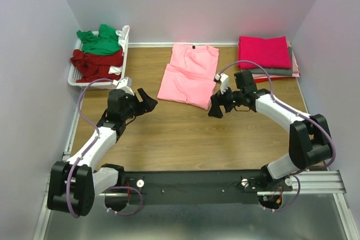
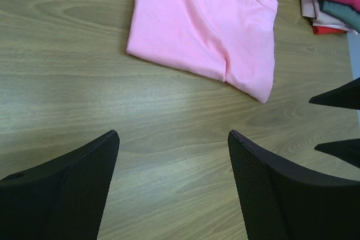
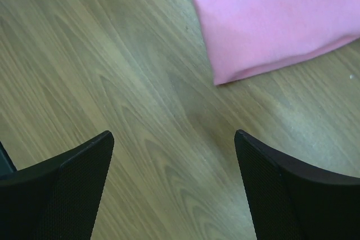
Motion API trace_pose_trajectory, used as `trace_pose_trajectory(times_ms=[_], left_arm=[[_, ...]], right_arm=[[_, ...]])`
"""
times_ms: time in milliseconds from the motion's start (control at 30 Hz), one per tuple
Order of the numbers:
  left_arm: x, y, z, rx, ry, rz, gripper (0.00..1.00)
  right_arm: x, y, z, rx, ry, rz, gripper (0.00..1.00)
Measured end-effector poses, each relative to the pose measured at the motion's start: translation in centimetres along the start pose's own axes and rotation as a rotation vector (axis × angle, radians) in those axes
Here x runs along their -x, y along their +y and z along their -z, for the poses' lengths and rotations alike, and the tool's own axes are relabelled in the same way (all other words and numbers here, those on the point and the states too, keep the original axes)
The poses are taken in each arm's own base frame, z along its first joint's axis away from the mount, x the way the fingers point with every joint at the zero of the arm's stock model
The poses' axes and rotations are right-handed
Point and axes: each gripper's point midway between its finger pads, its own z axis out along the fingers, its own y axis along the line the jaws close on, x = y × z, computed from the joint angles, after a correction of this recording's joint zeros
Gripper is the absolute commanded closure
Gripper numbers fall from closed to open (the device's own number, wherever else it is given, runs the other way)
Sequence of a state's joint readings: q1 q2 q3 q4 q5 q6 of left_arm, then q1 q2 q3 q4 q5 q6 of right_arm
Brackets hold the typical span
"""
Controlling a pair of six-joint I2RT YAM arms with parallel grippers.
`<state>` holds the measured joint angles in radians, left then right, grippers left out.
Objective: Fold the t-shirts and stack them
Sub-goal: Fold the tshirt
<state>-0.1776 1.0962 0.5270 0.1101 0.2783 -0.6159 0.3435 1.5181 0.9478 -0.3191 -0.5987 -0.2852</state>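
Top external view, going from left to right: a white basket [image 1: 75, 75] sits at the far left corner of the table [image 1: 180, 139], well to the left of the pink t-shirt [image 1: 188, 74]. A green t-shirt [image 1: 100, 42] lies crumpled in it, with a dark red t-shirt [image 1: 95, 63] bunched in front of the green one.

Nearer the pink t-shirt, just off its left side and toward the arm bases, hangs the left gripper [image 1: 147, 100]. Its jaws stand wide apart over bare wood with nothing between them. Its wrist camera confirms this, with the pink cloth lying beyond the fingertips and not touching them.

The pink t-shirt lies flat in the middle of the far half of the table. It is folded over on itself so that layers overlap, and its dark neck label [image 1: 193, 45] is at the far edge.

Just beside the shirt's near right corner is the right gripper [image 1: 215, 107]. It is also spread wide and holding nothing. From its wrist camera that corner of cloth lies just past the fingers, clear of them.

Well to the right of the pink t-shirt, at the far right corner, is a neat stack. A folded magenta t-shirt [image 1: 264, 51] is on top, and a grey t-shirt [image 1: 275, 72] shows under its near edge.
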Motion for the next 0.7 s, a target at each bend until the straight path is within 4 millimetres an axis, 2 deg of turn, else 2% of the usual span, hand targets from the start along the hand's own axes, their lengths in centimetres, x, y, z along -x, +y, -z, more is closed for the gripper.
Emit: trace_pose_trajectory(times_ms=[100, 167, 367, 467, 567, 667, 700], left_arm=[[-0.2, 0.1, 0.3, -0.005, -0.008, -0.01, 0.15], [-0.1, 0.0, 0.4, -0.01, -0.016, -0.019, 0.16], [-0.1, 0.0, 0.5, -0.016, -0.026, -0.03, 0.16], [-0.1, 0.0, 0.5, -0.016, -0.026, -0.03, 0.17], [-0.1, 0.0, 0.5, -0.017, -0.027, -0.031, 0.17], [-0.1, 0.0, 0.5, -0.018, -0.027, -0.031, 0.18], [-0.1, 0.0, 0.5, -0.019, -0.026, -0.032, 0.18]], right_arm=[[0.0, -0.6, -0.2, -0.041, -0.008, -0.104, 0.12], [0.0, -1.5, -0.7, -0.068, -0.015, -0.182, 0.19], [-1.3, -2.9, -3.8, -0.056, 0.039, -0.368, 0.32], [-2.3, -3.2, -5.7, -0.021, 0.078, -0.443, 0.33], [-1.4, -3.7, -6.3, -0.014, 0.064, -0.461, 0.39], [-1.2, -3.9, -6.9, -0.005, 0.067, -0.487, 0.5], [-1.2, -3.9, -7.1, 0.001, 0.068, -0.489, 0.57]])
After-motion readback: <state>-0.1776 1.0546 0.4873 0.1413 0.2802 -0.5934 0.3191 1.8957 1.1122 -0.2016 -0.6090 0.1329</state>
